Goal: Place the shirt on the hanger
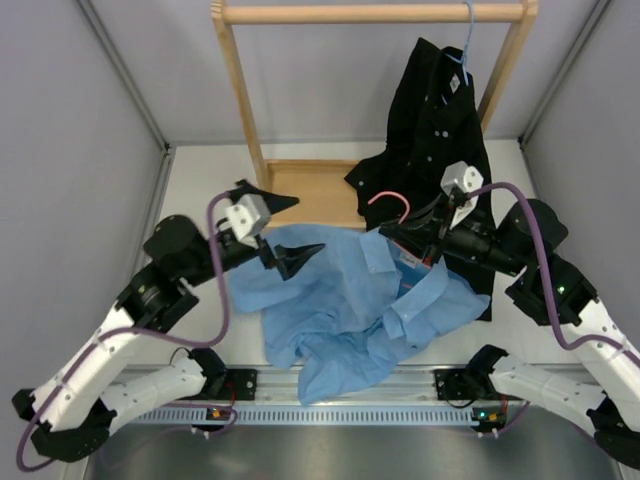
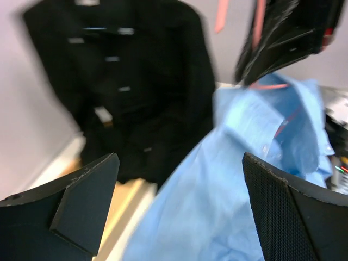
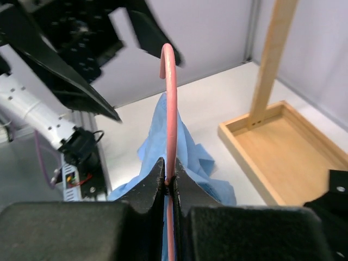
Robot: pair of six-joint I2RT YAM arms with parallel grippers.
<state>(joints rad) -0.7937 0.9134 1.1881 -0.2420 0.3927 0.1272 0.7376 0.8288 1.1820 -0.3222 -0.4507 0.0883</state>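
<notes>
Your right claw (image 3: 168, 182) is clamped shut on the thin pink wire hanger (image 3: 171, 109), pinching the wire just below its curved hook, which rises straight up out of the fingers. The light blue collared shirt of thin, wrinkled cloth (image 1: 340, 310) hangs bunched from the raised hanger between your two arms. Its collar end is raised up against that right claw, and the rest hangs down below. In the left wrist view, bits of pink wire show at the collar, though you cannot tell how far the hanger sits inside.

Your left claw (image 1: 300, 228) is spread wide and holds nothing. It hovers over the shirt's left side, facing the collar.

Behind them stands a pale wooden rack (image 1: 370, 12) with a tray base, and a black button-up shirt (image 1: 435, 120) hangs from it on a pale blue hanger (image 1: 466, 50).
</notes>
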